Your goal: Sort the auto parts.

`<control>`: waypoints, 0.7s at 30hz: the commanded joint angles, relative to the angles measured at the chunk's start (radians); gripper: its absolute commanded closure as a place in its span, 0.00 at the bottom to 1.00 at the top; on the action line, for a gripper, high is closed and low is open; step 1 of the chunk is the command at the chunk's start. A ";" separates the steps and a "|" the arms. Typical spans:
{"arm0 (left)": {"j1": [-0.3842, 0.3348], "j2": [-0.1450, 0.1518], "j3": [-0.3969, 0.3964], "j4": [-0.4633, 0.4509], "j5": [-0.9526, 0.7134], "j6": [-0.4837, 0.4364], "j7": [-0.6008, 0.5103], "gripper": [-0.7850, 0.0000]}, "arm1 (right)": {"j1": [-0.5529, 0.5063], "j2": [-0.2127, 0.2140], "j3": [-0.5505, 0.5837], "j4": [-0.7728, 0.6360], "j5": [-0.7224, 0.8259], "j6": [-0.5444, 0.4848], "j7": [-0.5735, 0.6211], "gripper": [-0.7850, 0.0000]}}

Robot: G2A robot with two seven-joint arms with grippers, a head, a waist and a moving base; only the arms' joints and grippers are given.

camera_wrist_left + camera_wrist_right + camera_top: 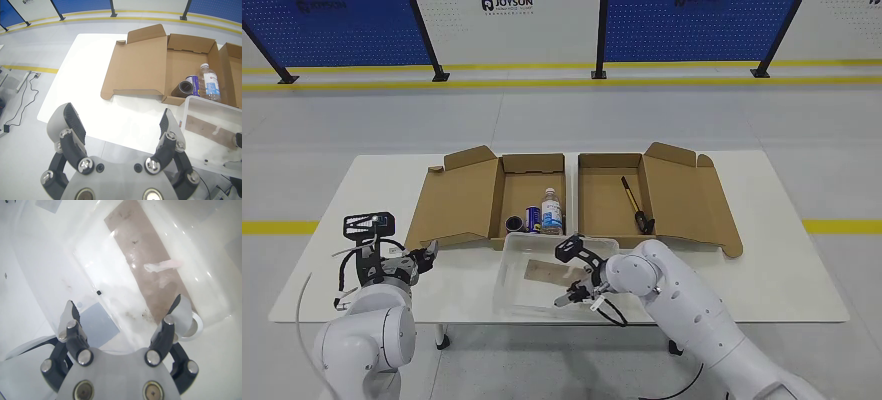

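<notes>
A clear plastic bin (510, 262) stands at the table's front centre with a brown card strip (547, 270) on its floor. My right gripper (577, 294) is down inside it, open (123, 300), with nothing between its fingers. Ahead of it a small clear-and-pink plastic piece (162, 265) lies on the brown strip (141, 237). A tiny black bit (98, 292) lies on the bin floor, and a white ring (195, 330) sits just beside one finger. My left gripper (425, 256) hangs open (117, 111) and empty over the table's front left edge, left of the bin (189, 99).
Two open cardboard boxes stand behind the bin. The left box (532, 175) holds a dark cylinder (184, 88), a blue can (192, 83) and a clear bottle (209, 83). In the right box (607, 205) lies a brush-like tool (634, 206).
</notes>
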 commanded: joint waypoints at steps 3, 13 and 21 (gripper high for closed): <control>0.000 0.000 0.000 0.000 0.000 0.000 0.000 0.00 | 0.008 -0.003 -0.010 0.009 0.001 -0.003 -0.002 0.00; 0.000 0.000 0.000 0.000 0.000 0.000 0.000 0.00 | 0.002 0.009 0.007 -0.022 -0.054 0.060 0.030 0.00; 0.000 0.000 0.000 0.000 0.000 0.000 0.000 0.00 | -0.002 0.012 0.014 -0.007 -0.039 0.044 0.035 0.00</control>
